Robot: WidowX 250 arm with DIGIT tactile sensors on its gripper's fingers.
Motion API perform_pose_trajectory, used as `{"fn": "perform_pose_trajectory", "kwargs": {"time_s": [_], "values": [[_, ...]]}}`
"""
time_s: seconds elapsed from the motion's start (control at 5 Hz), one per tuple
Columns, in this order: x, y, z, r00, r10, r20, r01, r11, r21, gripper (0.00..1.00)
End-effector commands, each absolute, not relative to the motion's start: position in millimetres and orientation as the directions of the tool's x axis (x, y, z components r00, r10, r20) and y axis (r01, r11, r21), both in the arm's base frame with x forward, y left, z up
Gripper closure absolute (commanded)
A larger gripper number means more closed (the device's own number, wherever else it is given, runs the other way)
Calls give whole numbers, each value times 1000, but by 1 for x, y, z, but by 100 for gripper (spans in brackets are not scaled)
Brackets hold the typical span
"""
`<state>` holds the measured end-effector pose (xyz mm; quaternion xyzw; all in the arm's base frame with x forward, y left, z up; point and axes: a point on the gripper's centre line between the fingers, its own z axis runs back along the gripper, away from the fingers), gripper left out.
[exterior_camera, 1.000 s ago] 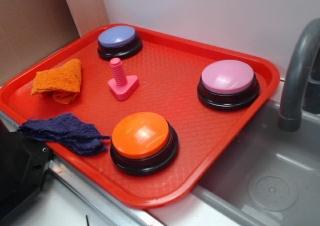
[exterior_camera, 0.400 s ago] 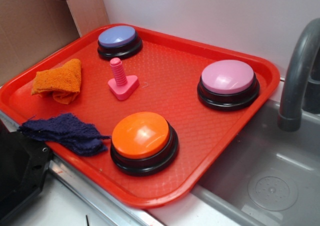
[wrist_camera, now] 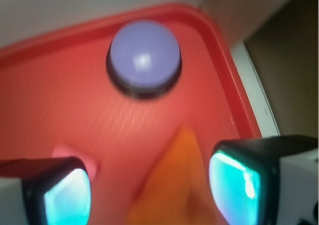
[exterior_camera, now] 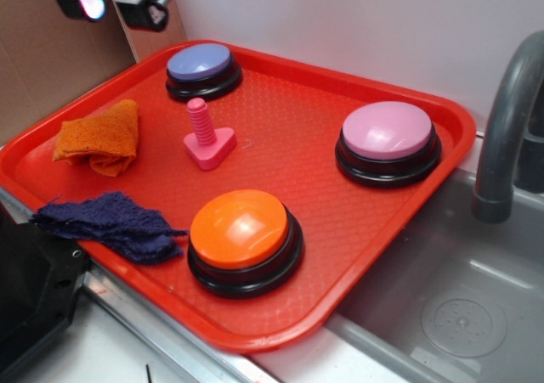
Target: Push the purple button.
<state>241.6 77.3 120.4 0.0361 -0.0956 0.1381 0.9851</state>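
The gripper (exterior_camera: 115, 1) has come further into the exterior view: a second ago it was not visible, shortly after only its tips showed at the top left corner, and now it hangs lower at about 11 o'clock of the picture, above the back left corner of the red tray (exterior_camera: 365, 256). Its two fingers stand clearly apart with a wide gap between them, and they hold nothing. The purple button (exterior_camera: 202, 63) sits near the back left corner of the tray, at about 4 o'clock from the gripper in this view and not yet under it. In the wrist view the button (wrist_camera: 144, 53) appears at 12 o'clock, beyond the fingers, and the picture is blurred, so I judge the arm is in motion. The orange cloth (exterior_camera: 98, 137) lies at 7 o'clock from the button, the pink screw (exterior_camera: 206, 137) at 6 o'clock, both apart from it. Nothing on the tray has shifted. I judge the approach is going on and the press is not started; the gripper must go forward over the dome and then down.
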Motion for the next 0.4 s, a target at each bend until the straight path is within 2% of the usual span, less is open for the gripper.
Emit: {"fn": "perform_pose_trajectory", "kwargs": {"time_s": [0.0, 0.2], "values": [[275, 112, 97, 924, 310, 223, -339, 935, 105, 0], [290, 121, 84, 928, 292, 229, -321, 942, 100, 0]]}}
